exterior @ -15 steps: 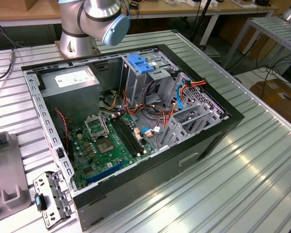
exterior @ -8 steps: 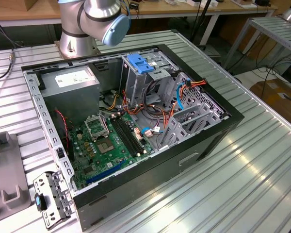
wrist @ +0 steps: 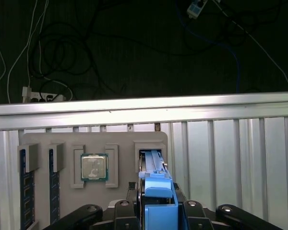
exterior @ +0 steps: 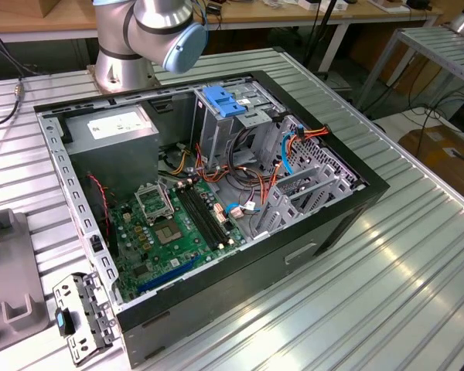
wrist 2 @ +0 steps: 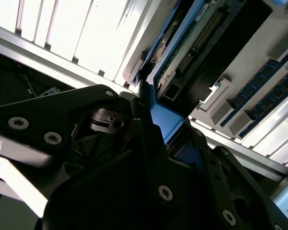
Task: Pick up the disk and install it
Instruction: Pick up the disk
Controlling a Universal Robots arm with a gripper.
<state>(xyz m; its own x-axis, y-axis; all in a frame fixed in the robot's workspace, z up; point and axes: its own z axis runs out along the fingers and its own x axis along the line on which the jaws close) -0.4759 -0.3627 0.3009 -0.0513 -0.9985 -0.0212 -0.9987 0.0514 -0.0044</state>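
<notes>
The gripper (wrist: 156, 189) has its two black fingers (wrist 2: 149, 143) pressed in against the blue carrier frame of the disk (wrist: 158, 181), one on each side, so the pincer is nearly closed with the drive clamped between. The disk stands on edge in a slot of a grey moulded tray (wrist: 115, 139). In the second wrist view its green circuit-board face (wrist 2: 182, 52) shows past the fingertips.

In the same tray, a processor (wrist: 94, 167) lies flat in the pocket just beside the disk. Past it, two memory modules (wrist: 23, 191) stand in their own slots. The tray sits on a ribbed metal table (wrist: 230, 143) near its edge. Beyond the edge lies dark floor with loose cables and a power strip (wrist: 43, 97).

In the exterior view, a loose metal bracket (exterior: 81, 317) lies at eight o'clock. An open computer case (exterior: 216, 309) fills the middle, with the motherboard (exterior: 170, 232) at its seven o'clock, the power supply (exterior: 112, 127) at eleven and the drive cage (exterior: 220, 100) at twelve. The arm's base (exterior: 124, 62) stands behind the case.
</notes>
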